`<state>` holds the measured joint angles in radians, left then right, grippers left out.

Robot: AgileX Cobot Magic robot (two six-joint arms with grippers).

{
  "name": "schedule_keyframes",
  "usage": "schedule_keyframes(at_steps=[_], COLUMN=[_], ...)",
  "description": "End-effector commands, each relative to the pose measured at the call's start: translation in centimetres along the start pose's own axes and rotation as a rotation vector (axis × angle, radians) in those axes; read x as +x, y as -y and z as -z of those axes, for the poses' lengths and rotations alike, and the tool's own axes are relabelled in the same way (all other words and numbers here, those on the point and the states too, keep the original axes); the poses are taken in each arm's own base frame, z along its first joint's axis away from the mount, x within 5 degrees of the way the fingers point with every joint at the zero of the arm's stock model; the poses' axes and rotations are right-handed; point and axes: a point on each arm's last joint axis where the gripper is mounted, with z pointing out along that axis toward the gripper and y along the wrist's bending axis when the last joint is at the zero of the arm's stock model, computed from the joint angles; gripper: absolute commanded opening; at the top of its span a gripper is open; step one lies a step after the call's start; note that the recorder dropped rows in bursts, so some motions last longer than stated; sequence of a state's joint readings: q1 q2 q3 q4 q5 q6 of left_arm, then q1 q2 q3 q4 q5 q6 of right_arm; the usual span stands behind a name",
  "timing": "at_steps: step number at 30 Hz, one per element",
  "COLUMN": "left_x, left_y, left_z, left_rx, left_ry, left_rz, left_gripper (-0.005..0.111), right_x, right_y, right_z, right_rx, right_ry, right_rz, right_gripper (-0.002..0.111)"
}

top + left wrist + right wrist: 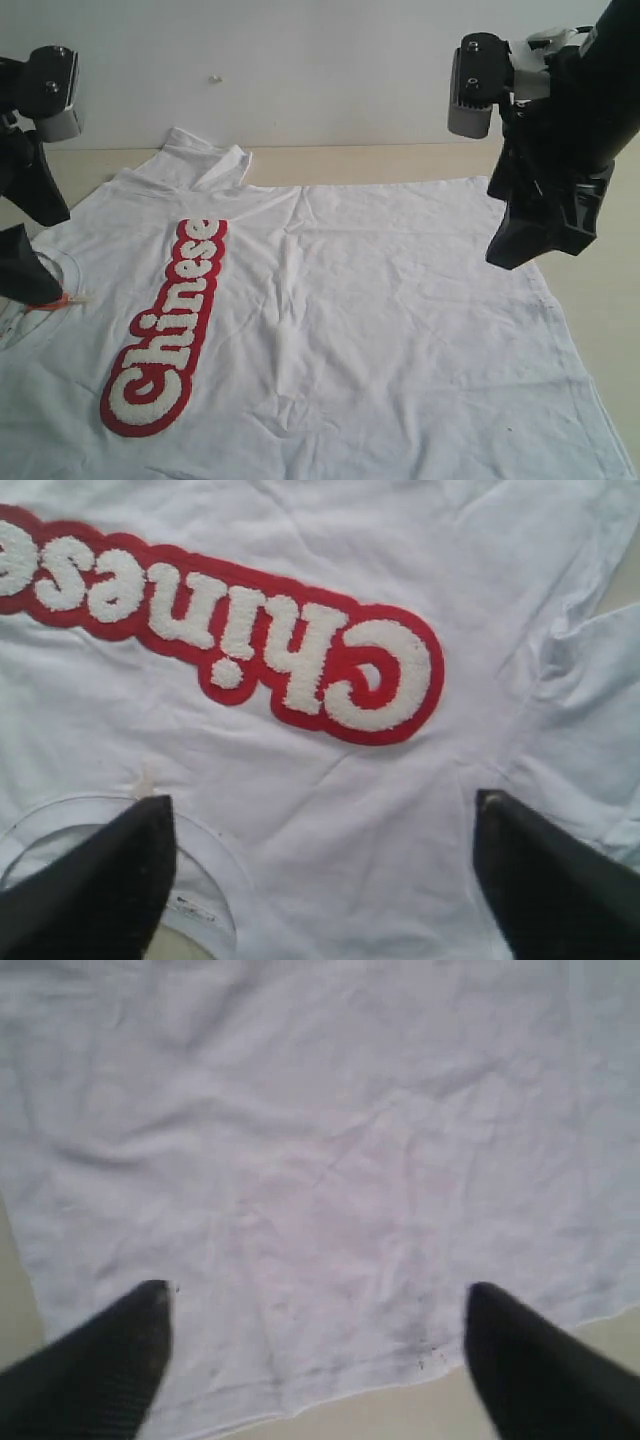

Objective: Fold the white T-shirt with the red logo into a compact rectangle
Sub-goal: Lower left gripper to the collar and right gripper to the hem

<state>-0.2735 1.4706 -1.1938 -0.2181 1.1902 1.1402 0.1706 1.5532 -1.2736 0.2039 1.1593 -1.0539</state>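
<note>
The white T-shirt (pixel 380 330) lies spread flat on the table, neck at the left, hem at the right. Its red logo (pixel 165 330) spelling "Chinese" runs down the left part; the left wrist view shows the logo (pixel 230 630) too. The small orange neck tag (pixel 62 299) sits at the collar. My left gripper (pixel 20 240) hovers open over the collar (pixel 215 870) and shoulder area, holding nothing. My right gripper (pixel 540 240) hangs open above the shirt's hem (pixel 400 1385), empty. One sleeve (pixel 205 160) is folded up at the back.
The tan table (pixel 400 160) shows as a strip behind the shirt and along the right side (pixel 610 320). A white wall (pixel 300 70) stands behind it. In the right wrist view bare table (pixel 400 1420) lies just past the hem.
</note>
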Motion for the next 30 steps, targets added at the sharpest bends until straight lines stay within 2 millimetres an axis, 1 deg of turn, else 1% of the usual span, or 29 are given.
schedule_keyframes(at_steps=[1,3,4,5,8,11,15,16,18,20,23,26,28,30], left_x=[0.5,0.4,0.3,0.1,0.0,-0.2,-0.4,-0.4,-0.2,0.4,0.7,0.9,1.1,1.2], left_y=[0.8,1.2,1.4,1.5,1.4,1.0,1.3,1.2,0.7,0.1,-0.5,-0.4,0.0,0.3], left_z=[-1.5,-2.0,-2.1,-2.2,-2.2,-2.2,-2.2,-2.2,-2.5,-2.5,-2.5,-2.5,-2.5,-2.5], left_rx=[0.054,0.086,0.105,0.109,0.096,0.056,0.090,0.084,0.029,-0.037,-0.104,-0.089,-0.047,-0.013], left_ry=[-0.014,0.009,0.028,0.045,0.062,0.082,0.103,0.107,0.092,0.025,0.001,-0.022,-0.045,-0.058], left_rz=[0.038,0.086,0.102,0.111,0.115,0.114,0.131,0.129,0.077,0.013,-0.011,-0.074,-0.154,-0.186], left_gripper=[0.095,0.096,0.097,0.097,0.097,0.097,0.097,0.097,0.097,0.097,0.097,0.097,0.097,0.097], right_x=[-0.8,-1.3,-1.5,-1.7,-1.8,-2.0,-2.0,-1.8,-1.3,-0.6,0.1,0.7,0.8,0.7], right_y=[0.1,-0.2,-0.3,-0.4,-0.1,0.2,0.2,0.2,0.4,0.8,1.6,1.8,1.9,2.0], right_z=[0.1,0.2,0.2,0.2,0.3,0.3,0.3,0.3,-0.2,-0.7,-1.8,-3.0,-3.7,-4.1], right_rx=[0.020,-0.022,-0.034,-0.043,0.002,0.028,0.032,0.031,0.039,0.055,0.067,0.019,-0.013,-0.017], right_ry=[0.082,0.138,0.157,0.176,0.199,0.212,0.215,0.200,0.133,0.049,-0.056,-0.129,-0.141,-0.139], right_rz=[-0.072,-0.136,-0.142,-0.139,-0.055,-0.055,-0.066,-0.048,0.057,0.120,0.158,0.179,0.196,0.193], right_gripper=[0.105,0.105,0.105,0.105,0.105,0.105,0.105,0.105,0.105,0.105,0.105,0.105,0.105,0.105])
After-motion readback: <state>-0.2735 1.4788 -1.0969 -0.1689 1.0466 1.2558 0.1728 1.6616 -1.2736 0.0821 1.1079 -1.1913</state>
